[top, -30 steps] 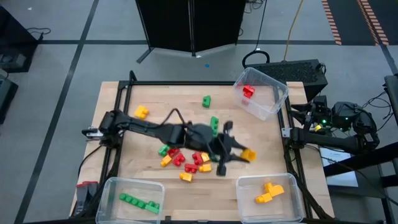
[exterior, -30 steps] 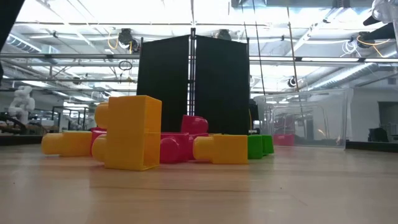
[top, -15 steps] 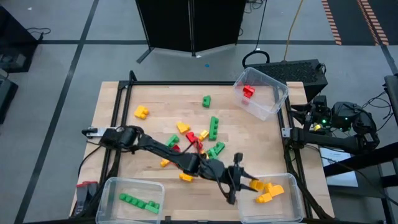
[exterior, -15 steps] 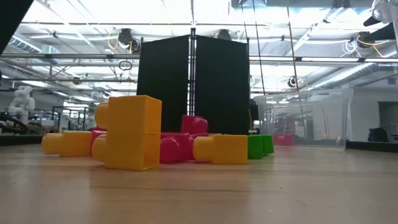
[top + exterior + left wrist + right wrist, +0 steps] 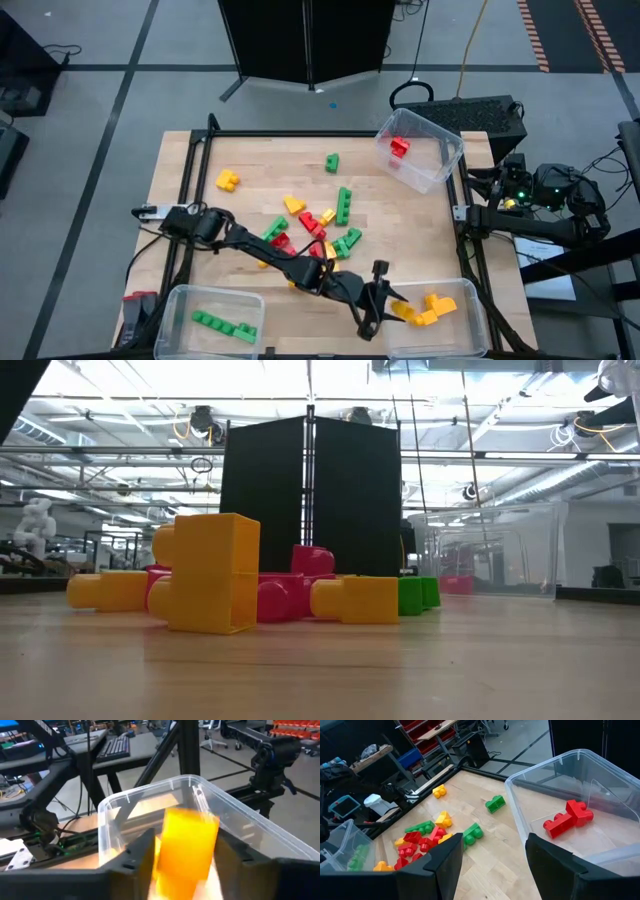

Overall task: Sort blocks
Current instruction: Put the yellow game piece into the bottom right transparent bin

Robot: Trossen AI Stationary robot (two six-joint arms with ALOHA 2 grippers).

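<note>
My left gripper [image 5: 393, 304] reaches over the left rim of the clear bin [image 5: 470, 322] at the table's near right. A yellow block [image 5: 187, 845] shows blurred between its spread fingers, above the bin's inside. Two more yellow blocks [image 5: 432, 309] lie in that bin. A pile of red, green and yellow blocks [image 5: 312, 228] lies mid-table and also shows in the low view [image 5: 205, 572]. My right gripper [image 5: 492, 870] waits open by the table's far right, looking over the bin [image 5: 600, 785] that holds a red block [image 5: 568, 818]. My left gripper has the yellow block [image 5: 187, 845] between its two fingers [image 5: 142, 852], which point roughly level toward the table's right edge. The block is blurred while the fingers are sharp. Whether the fingers touch it I cannot tell.
A clear bin [image 5: 178, 300] at the near left holds green blocks [image 5: 225, 324]. A tilted bin [image 5: 445, 155] at the far right holds a red block. Single blocks lie apart: yellow [image 5: 228, 180], green [image 5: 331, 162] and green [image 5: 344, 204]. A black frame rims the table.
My left gripper has carried the yellow block from above the pile toward the table's near right and down, ending at the rim of the near right bin. The blocks it had covered in the pile show again. My right arm has kept still.
</note>
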